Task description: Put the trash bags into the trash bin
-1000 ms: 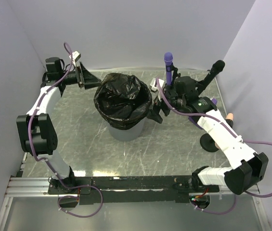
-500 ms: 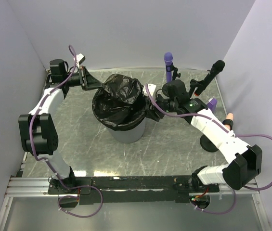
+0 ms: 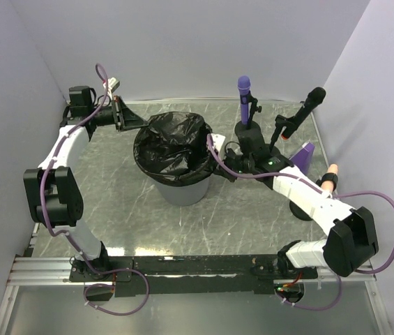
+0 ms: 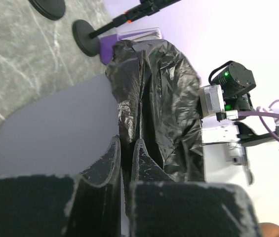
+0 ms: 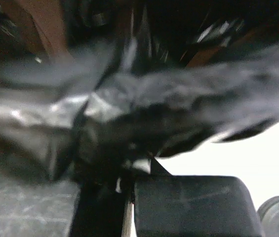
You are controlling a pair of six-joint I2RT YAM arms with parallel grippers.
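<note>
The trash bag (image 3: pixel 172 143) sits bunched in the trash bin (image 3: pixel 183 192) at the middle of the tabletop (image 3: pixel 134 216), with your left gripper (image 3: pixel 135 124) and right gripper (image 3: pixel 214 155) each pinched tight on its film at opposite sides. You seem to be at the spreading step, so next stretch the edges evenly over the rim without tipping the bin. The tabletop is marbled grey, and pale lilac walls (image 3: pixel 183 49) stand close around it.

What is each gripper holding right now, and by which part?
Both grip the black trash bag: left gripper pinches a fold at its left edge, right gripper its right edge.

Lab booth: plain white walls (image 3: pixel 183 42)
</note>
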